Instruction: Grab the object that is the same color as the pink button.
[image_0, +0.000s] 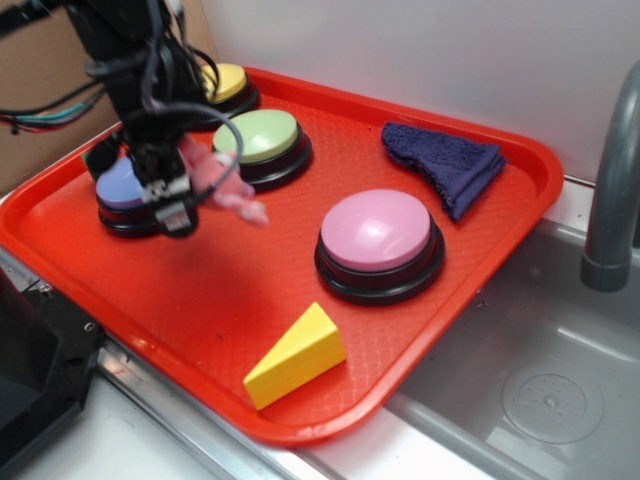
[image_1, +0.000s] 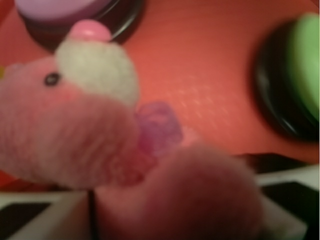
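My gripper (image_0: 185, 195) is shut on the small pink plush animal (image_0: 218, 180) and holds it above the red tray (image_0: 140, 290), beside the lavender button (image_0: 122, 185). A limb of the plush hangs out to the right. In the wrist view the plush (image_1: 75, 125) fills the frame close up, with its white face patch, dark eye and pink nose. The pink button (image_0: 377, 232), a pale pink dome on a black base, sits on the tray to the right, apart from my gripper.
A green button (image_0: 262, 138) and a yellow button (image_0: 225, 85) stand behind my gripper. A yellow wedge (image_0: 296, 355) lies near the tray's front edge. A dark blue cloth (image_0: 445, 160) lies at the back right. A metal sink (image_0: 540, 390) lies right of the tray.
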